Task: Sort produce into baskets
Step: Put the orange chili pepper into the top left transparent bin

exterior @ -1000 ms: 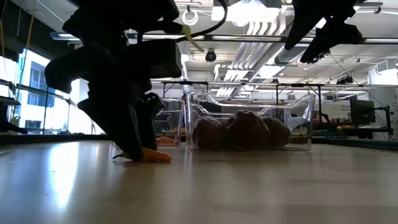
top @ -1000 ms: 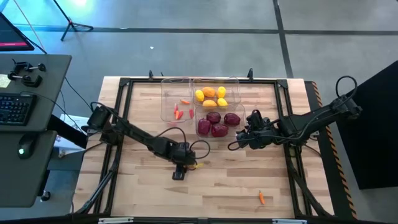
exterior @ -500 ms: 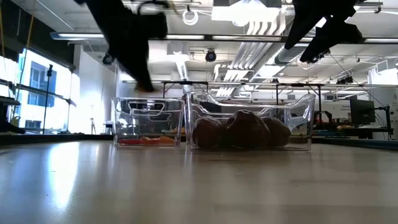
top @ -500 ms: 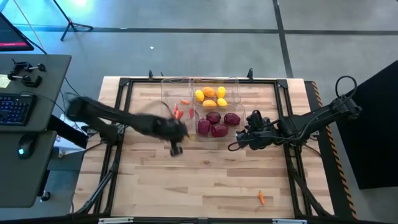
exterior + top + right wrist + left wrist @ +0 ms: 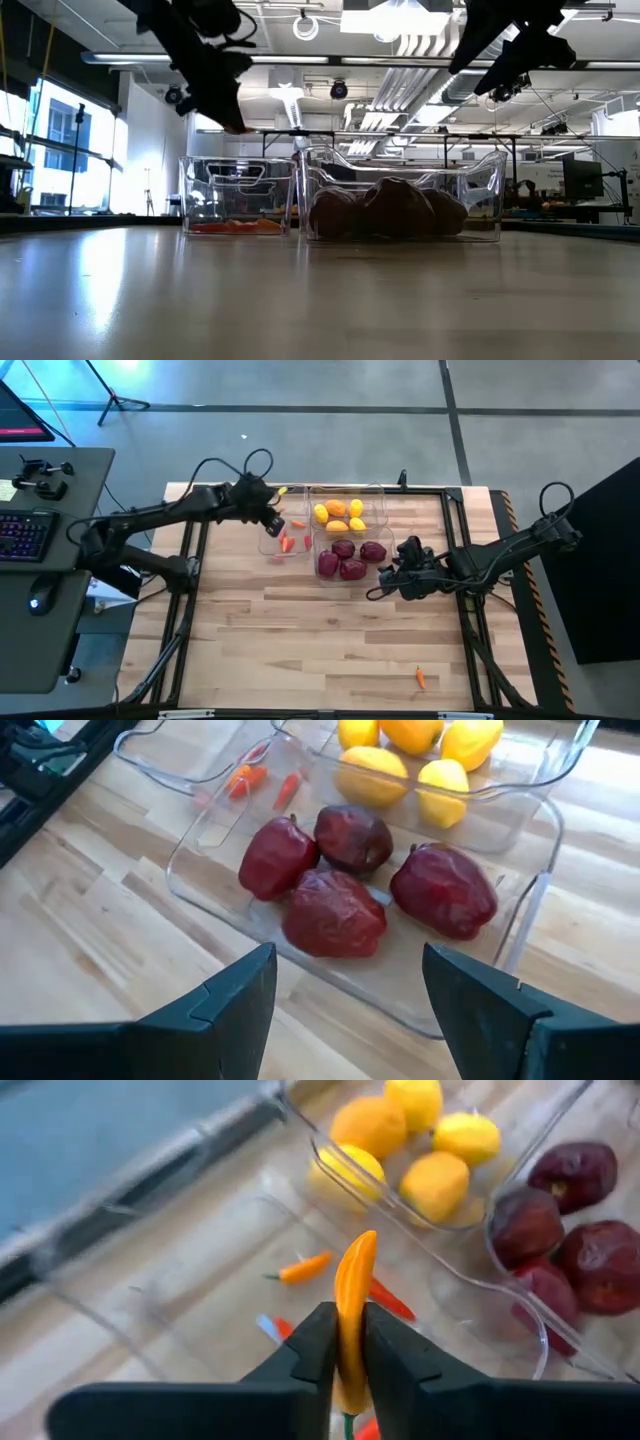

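While the left gripper (image 5: 340, 1370) hung above the pepper basket (image 5: 272, 520), its fingers were clamped on an orange pepper (image 5: 352, 1305), whose long axis ran straight out between them, tip pointing away from the wrist. Beside the red-fruit basket (image 5: 520, 920), the right gripper (image 5: 345, 995) stood spread and empty.

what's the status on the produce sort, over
Left claw shut on orange pepper, above pepper bin. Right claw open, empty, beside red-fruit bin. One pepper left on table. Nothing in the way.
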Robot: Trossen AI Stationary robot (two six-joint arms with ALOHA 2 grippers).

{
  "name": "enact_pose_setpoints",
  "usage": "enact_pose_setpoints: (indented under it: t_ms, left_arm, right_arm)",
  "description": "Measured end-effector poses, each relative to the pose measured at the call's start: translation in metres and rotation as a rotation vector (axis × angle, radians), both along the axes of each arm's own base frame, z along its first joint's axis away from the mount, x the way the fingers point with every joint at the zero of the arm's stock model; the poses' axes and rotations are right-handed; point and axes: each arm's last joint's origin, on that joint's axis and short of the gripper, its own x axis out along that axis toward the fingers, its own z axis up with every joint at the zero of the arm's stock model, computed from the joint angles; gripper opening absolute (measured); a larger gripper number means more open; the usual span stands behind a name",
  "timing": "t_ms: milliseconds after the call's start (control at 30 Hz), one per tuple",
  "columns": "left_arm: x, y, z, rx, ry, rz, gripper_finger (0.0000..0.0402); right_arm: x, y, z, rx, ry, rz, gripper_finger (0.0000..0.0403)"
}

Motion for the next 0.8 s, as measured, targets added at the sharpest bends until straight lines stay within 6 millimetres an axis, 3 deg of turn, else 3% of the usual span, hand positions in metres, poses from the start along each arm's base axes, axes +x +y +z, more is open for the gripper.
enact_pose_setpoints:
  t_ms: [167, 333, 433, 600, 800]
  left_arm:
    - [0.008, 0.006, -0.005, -0.070, -0.009, -0.099, 0.0095]
    - [0.008, -0.001, 0.014, -0.034, -0.051, -0.183, 0.0145]
    - [0.000, -0.011, 0.035, -0.073, -0.149, -0.218, 0.0162]
    - [-0.022, -0.037, 0.056, -0.081, -0.271, -0.241, 0.0167]
    - [-0.034, -0.057, 0.071, -0.027, -0.491, -0.184, 0.0167]
  right_arm:
    - [0.001, 0.002, 0.000, 0.040, 0.002, 0.025, 0.0240]
    - [0.001, 0.002, 0.000, 0.031, 0.019, 0.053, 0.0240]
    - [0.000, 0.010, -0.002, 0.181, 0.041, 0.117, 0.0240]
    - [-0.007, 0.061, -0.019, 0.459, 0.103, 0.094, 0.0240]
    - [-0.012, 0.135, -0.067, 0.757, 0.339, -0.043, 0.0240]
